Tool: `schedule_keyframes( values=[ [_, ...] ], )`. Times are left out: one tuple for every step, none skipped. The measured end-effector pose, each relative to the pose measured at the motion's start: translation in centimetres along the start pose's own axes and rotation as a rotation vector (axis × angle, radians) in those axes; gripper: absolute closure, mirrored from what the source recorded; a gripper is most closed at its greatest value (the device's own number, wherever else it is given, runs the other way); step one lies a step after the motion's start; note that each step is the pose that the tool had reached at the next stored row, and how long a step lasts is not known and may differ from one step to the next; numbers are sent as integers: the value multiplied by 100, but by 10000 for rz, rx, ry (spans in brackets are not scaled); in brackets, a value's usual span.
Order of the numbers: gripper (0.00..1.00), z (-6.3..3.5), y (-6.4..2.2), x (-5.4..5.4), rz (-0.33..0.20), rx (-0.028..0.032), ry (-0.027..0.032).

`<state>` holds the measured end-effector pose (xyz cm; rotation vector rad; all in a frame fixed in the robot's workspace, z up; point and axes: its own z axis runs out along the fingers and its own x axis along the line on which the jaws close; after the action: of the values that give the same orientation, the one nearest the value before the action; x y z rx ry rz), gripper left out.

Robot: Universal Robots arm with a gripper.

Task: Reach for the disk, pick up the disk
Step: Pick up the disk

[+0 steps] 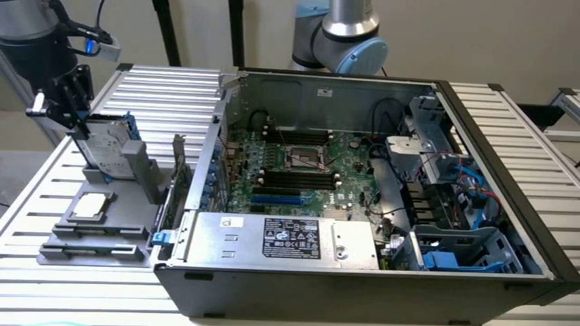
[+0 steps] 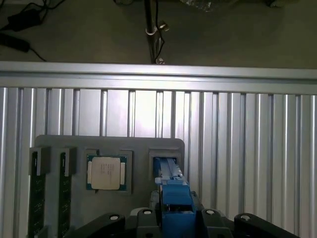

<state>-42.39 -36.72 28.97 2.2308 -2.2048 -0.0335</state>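
The slatted metal bench (image 1: 512, 136) carries everything, and most of it is taken up by an open computer case (image 1: 363, 288) lying on its side, with its green main board (image 1: 290, 159) and a grey power box (image 1: 290, 239) with a black-and-white label exposed. The arm (image 1: 32, 37) comes in at the exterior view's far left, well clear of the case. Beside the case on that side lies a grey holder tray (image 1: 127, 198). The disk (image 1: 104, 146) stands on edge in the tray's far slot, leaning slightly, with its lower end sunk in the slot and a blue rail along its side. The black end effector (image 1: 77, 122) sits right at the disk's upper end and covers that end. I cannot tell whether it is clamped on the disk or just open around it. In the wrist view the disk is seen edge-on, so the blue rail shows and the label face is hidden. A square silver chip (image 1: 91, 204) lies flat in the next pocket, just beside the disk. Past the chip, two narrow green boards (image 2: 35, 198) sit in long slots, partly cut off by the picture's edge.
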Motion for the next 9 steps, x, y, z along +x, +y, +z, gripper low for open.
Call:
schedule_keyframes(
  values=[
    [67,0,0,0,0,0,0],
    [67,0,0,0,0,0,-1],
    [67,0,0,0,0,-1,0],
    [67,0,0,0,1,-1,-1],
    [67,1,0,0,1,0,-1],
    [67,0,0,0,0,0,-1],
    [67,1,0,0,0,0,-1],
    [67,0,0,0,1,0,-1],
    [67,1,0,0,1,0,-1]
  ],
)
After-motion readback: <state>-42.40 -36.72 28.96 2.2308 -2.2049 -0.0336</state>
